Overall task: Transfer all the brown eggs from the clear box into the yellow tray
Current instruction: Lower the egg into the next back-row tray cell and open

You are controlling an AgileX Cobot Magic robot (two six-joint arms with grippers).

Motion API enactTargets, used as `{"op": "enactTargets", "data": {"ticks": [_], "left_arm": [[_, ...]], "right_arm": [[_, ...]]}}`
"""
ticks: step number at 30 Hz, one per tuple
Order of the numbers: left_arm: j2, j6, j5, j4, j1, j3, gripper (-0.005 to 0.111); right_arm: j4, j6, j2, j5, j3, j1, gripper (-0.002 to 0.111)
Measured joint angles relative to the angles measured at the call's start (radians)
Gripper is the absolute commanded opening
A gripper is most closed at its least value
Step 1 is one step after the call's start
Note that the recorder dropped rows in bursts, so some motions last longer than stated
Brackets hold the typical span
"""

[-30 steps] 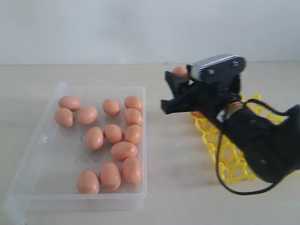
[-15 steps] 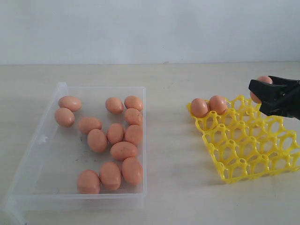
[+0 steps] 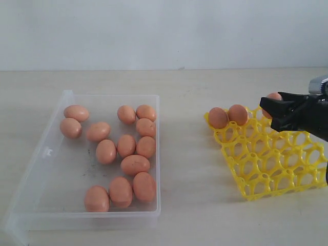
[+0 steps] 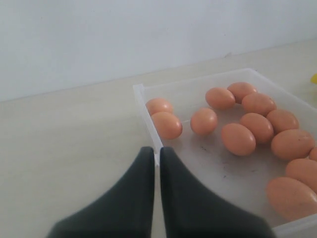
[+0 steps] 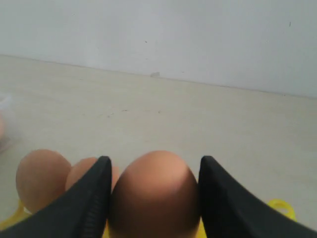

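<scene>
Hovering at the far row of the yellow tray [image 3: 266, 164], the brown egg [image 5: 153, 191] is pinched in the right gripper [image 3: 274, 108], about 3 o'clock from the two seated eggs [image 3: 218, 117] in the exterior view, with thirteen more waiting in the clear box [image 3: 56, 169] off at 9 o'clock. My worry is that it gets let go over a rib instead of a cell and rolls past the tray's 12 o'clock edge onto the table [image 3: 189, 205] or knocks its neighbour, and that gripper could also snag the light-looking lattice and drag it. The left gripper [image 4: 157, 163] sits clenched and empty by the box's corner.
</scene>
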Motion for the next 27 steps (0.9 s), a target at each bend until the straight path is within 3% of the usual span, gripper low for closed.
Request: {"op": "enactTargets", "data": {"ticks": [8, 17, 27], "left_arm": [[0.000, 0.000, 0.000, 0.000, 0.000, 0.000, 0.004], [0.000, 0.000, 0.000, 0.000, 0.000, 0.000, 0.004], [0.000, 0.000, 0.000, 0.000, 0.000, 0.000, 0.004]], "right_arm": [[0.074, -0.054, 0.000, 0.039, -0.034, 0.084, 0.000], [0.104, -0.095, 0.000, 0.122, -0.034, 0.085, 0.000], [0.109, -0.099, 0.052, 0.091, -0.049, 0.085, 0.000]]}}
